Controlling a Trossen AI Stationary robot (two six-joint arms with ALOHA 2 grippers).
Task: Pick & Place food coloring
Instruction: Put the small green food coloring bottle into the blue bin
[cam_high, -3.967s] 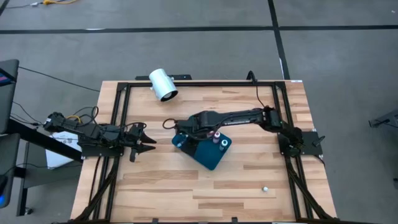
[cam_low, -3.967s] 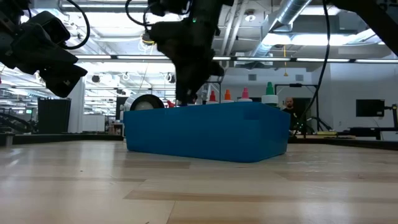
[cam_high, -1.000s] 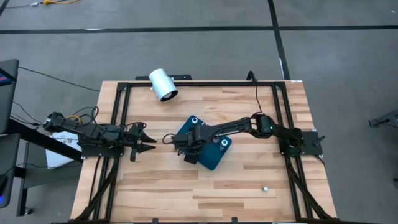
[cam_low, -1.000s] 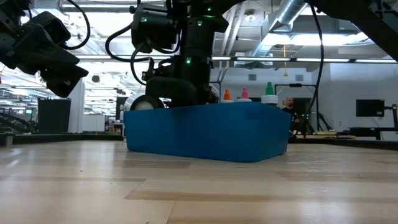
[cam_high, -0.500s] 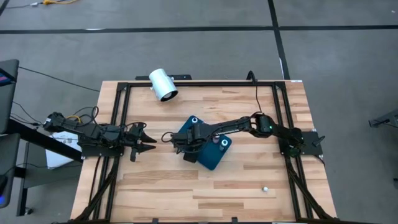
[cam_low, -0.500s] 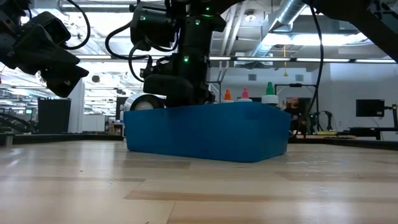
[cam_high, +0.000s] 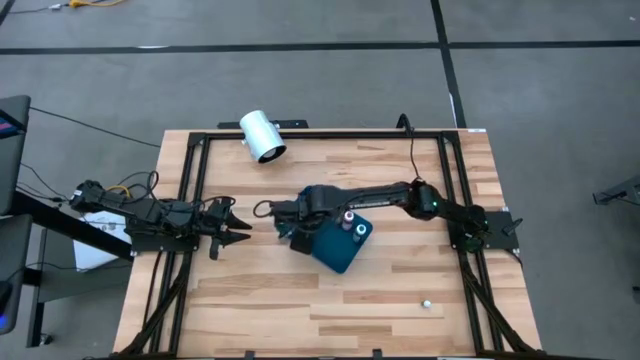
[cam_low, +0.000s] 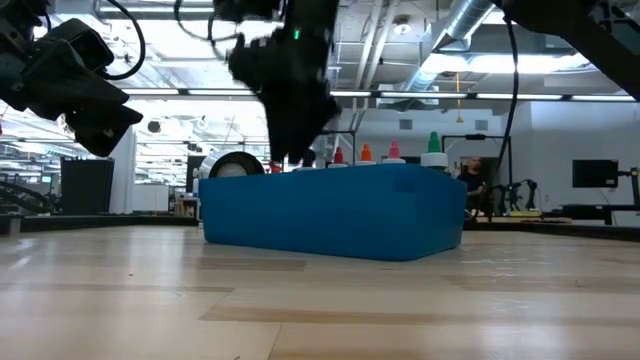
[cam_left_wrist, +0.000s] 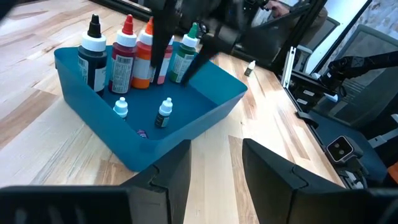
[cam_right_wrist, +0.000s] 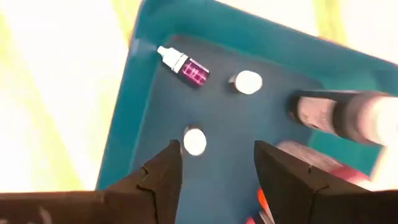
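Overhead, table-level and both wrist cameras, the right wrist's closest, share the blue tray.

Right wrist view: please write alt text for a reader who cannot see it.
The right hand, open, hangs above a blue tray. Inside it, one small bottle lies on its side, two white-capped small bottles stand upright, and larger bottles stand at one end.

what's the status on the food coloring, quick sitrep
Right gripper open above the tray. Left gripper parked at the table's left edge. Small bottle lying flat in tray, two upright. Nothing in the way.
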